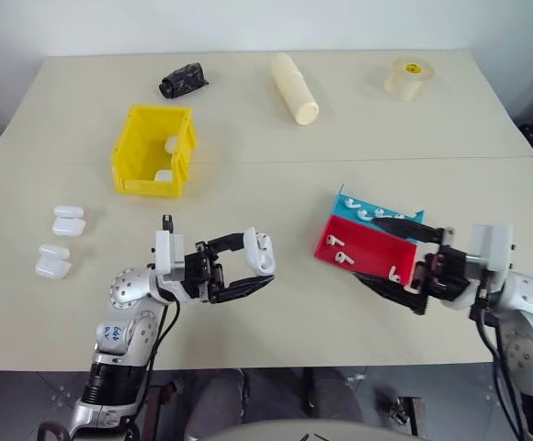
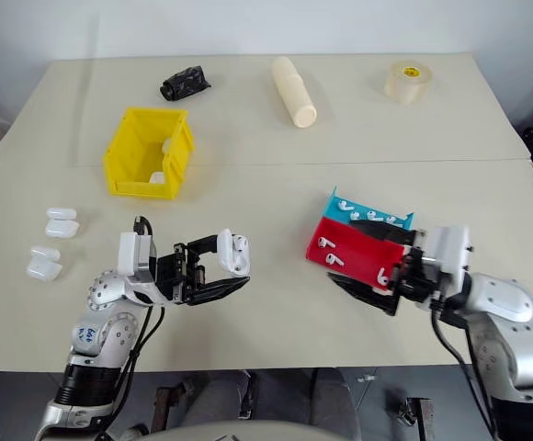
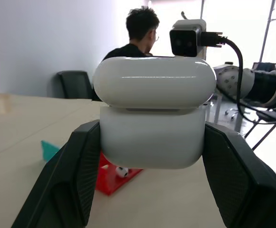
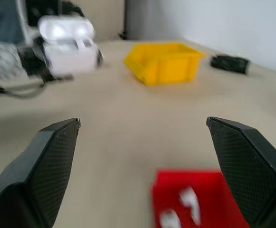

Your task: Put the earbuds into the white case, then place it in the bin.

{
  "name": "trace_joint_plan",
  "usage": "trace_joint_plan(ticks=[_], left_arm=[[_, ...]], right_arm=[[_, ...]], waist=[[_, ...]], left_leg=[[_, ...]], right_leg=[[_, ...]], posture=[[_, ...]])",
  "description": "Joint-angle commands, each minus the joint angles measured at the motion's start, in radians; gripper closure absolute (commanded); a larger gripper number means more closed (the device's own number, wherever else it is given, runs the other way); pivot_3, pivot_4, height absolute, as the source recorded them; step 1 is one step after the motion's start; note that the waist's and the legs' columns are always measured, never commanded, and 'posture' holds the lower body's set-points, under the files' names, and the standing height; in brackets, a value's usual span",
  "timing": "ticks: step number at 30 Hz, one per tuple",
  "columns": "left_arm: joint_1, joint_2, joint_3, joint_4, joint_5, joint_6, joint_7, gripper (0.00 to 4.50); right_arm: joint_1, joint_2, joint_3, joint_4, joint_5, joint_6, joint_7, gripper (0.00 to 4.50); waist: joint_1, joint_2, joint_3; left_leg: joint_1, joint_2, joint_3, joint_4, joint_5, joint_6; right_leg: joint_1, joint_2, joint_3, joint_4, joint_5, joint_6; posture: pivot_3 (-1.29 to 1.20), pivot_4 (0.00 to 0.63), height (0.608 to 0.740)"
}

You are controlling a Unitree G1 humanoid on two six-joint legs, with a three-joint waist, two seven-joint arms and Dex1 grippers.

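Small glossy white rounded case (image 1: 260, 252) upright, lid slightly ajar, clamped in left pincer (image 1: 251, 264) above counter's (image 1: 276, 165) front edge, right pincer (image 1: 397, 262) spread wide beside red-and-blue tray (image 1: 369, 241), yellow rectangular bin (image 1: 153, 150) behind.

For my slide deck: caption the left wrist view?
Left end effector grips the white case, lid slightly ajar, above the table.

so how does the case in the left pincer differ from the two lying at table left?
The held case sits clamped in the left pincer above the table, lid slightly ajar; the spare cases lie loose on the table, untouched. The held case is alone; there are two spares. All are glossy white, rounded and alike in shape.
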Motion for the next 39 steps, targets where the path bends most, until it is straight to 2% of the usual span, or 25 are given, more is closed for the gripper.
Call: trace_joint_plan(ticks=[1, 5, 7, 10, 11, 14, 18, 21, 24, 27, 31, 35, 39], left_arm=[[0.001, -0.010, 0.015, -0.028, 0.001, -0.037, 0.029, 1.71], [0.000, -0.029, -0.001, -0.036, -0.005, -0.051, 0.041, 1.71], [-0.004, -0.039, -0.013, -0.043, -0.012, -0.051, 0.035, 1.71], [-0.010, -0.047, -0.031, -0.047, -0.024, -0.049, 0.011, 1.71], [-0.012, -0.046, -0.036, -0.046, -0.027, -0.049, 0.001, 1.71], [-0.021, -0.045, -0.048, -0.039, -0.028, -0.048, -0.019, 1.71], [-0.032, -0.047, -0.056, -0.029, -0.019, -0.057, -0.034, 1.71], [-0.035, -0.049, -0.062, -0.028, -0.020, -0.057, -0.037, 1.71], [-0.035, -0.047, -0.076, -0.030, -0.019, -0.060, -0.054, 1.71], [-0.042, -0.051, -0.092, -0.027, -0.016, -0.068, -0.075, 1.71], [-0.046, -0.059, -0.102, -0.026, -0.010, -0.079, -0.072, 1.71], [-0.036, -0.062, -0.104, -0.030, -0.007, -0.089, -0.068, 1.71], [-0.026, -0.070, -0.114, -0.035, -0.002, -0.098, -0.058, 1.71]], right_arm=[[0.075, -0.003, -0.118, 0.114, -0.070, -0.158, 0.037, 0.04], [0.115, 0.003, -0.164, 0.197, -0.110, -0.237, 0.025, 0.04], [0.117, -0.007, -0.155, 0.177, -0.112, -0.220, 0.012, 0.04], [0.089, -0.047, -0.116, 0.074, -0.080, -0.075, -0.044, 0.04], [0.067, -0.090, -0.090, 0.031, -0.069, 0.026, -0.070, 0.04], [-0.023, -0.189, -0.030, -0.042, -0.047, 0.249, -0.134, 0.04], [-0.243, -0.343, 0.114, -0.063, -0.075, 0.587, -0.229, 0.04], [-0.398, -0.412, 0.246, -0.030, -0.146, 0.721, -0.245, 0.04], [-0.556, -0.419, 0.358, 0.045, -0.209, 0.804, -0.246, 0.04], [-0.740, -0.400, 0.502, 0.197, -0.322, 0.842, -0.219, 0.04], [-0.878, -0.366, 0.577, 0.328, -0.357, 0.875, -0.146, 0.04], [-0.946, -0.347, 0.604, 0.407, -0.390, 0.862, -0.092, 0.04], [-0.970, -0.335, 0.673, 0.487, -0.493, 0.765, -0.064, 0.04]], waist=[[0.001, 0.000, 0.000], [-0.006, 0.000, 0.000], [-0.011, 0.001, 0.000], [-0.012, 0.002, -0.001], [-0.012, 0.002, -0.001], [-0.009, 0.002, -0.001], [-0.004, 0.002, -0.001], [-0.001, 0.002, -0.001], [-0.001, 0.002, -0.001], [-0.012, 0.003, 0.000], [-0.014, 0.003, 0.000], [-0.013, 0.003, 0.000], [-0.007, 0.003, 0.000]], left_leg=[[0.000, 0.000, 0.000, 0.000, 0.000, 0.000], [0.001, 0.000, 0.001, 0.000, 0.000, 0.000], [0.002, 0.001, 0.002, 0.000, 0.000, 0.000], [0.002, 0.002, 0.002, 0.000, 0.000, 0.000], [0.002, 0.002, 0.002, 0.000, 0.000, 0.000], [0.002, 0.002, 0.002, 0.001, 0.000, 0.000], [0.000, 0.002, 0.000, 0.001, 0.000, -0.001], [-0.001, 0.001, -0.001, 0.001, 0.000, -0.001], [-0.002, 0.001, -0.001, 0.000, 0.000, 0.000], [-0.004, 0.000, 0.002, 0.001, 0.000, 0.000], [-0.003, 0.001, 0.002, 0.000, 0.000, 0.001], [-0.004, 0.001, 0.002, -0.001, 0.000, 0.000], [-0.005, 0.000, 0.002, 0.000, 0.000, 0.001]], right_leg=[[0.000, 0.000, 0.000, 0.000, 0.000, 0.000], [0.000, 0.000, 0.000, 0.000, 0.000, 0.000], [0.000, 0.001, 0.001, 0.001, 0.000, 0.000], [0.000, 0.002, 0.001, 0.002, 0.000, 0.000], [0.000, 0.001, 0.002, 0.002, 0.000, 0.000], [0.000, 0.001, 0.002, 0.002, 0.000, 0.000], [-0.001, 0.000, 0.001, 0.001, 0.000, 0.000], [-0.001, 0.000, -0.001, -0.001, 0.000, 0.000], [-0.002, -0.001, -0.001, -0.002, 0.000, 0.000], [-0.004, -0.001, 0.000, -0.003, 0.001, 0.001], [-0.004, 0.000, 0.000, -0.002, 0.001, 0.001], [-0.005, 0.000, 0.000, -0.002, 0.001, 0.001], [-0.005, -0.001, 0.000, -0.003, 0.001, 0.001]], posture=[[0.00, 0.150, 0.740], [0.00, 0.150, 0.740], [0.00, 0.150, 0.740], [0.00, 0.150, 0.740], [0.00, 0.150, 0.740], [0.00, 0.150, 0.740], [0.00, 0.150, 0.740], [0.00, 0.150, 0.740], [0.00, 0.150, 0.740], [0.00, 0.150, 0.740], [0.00, 0.150, 0.740], [0.00, 0.150, 0.740], [0.00, 0.150, 0.740]])
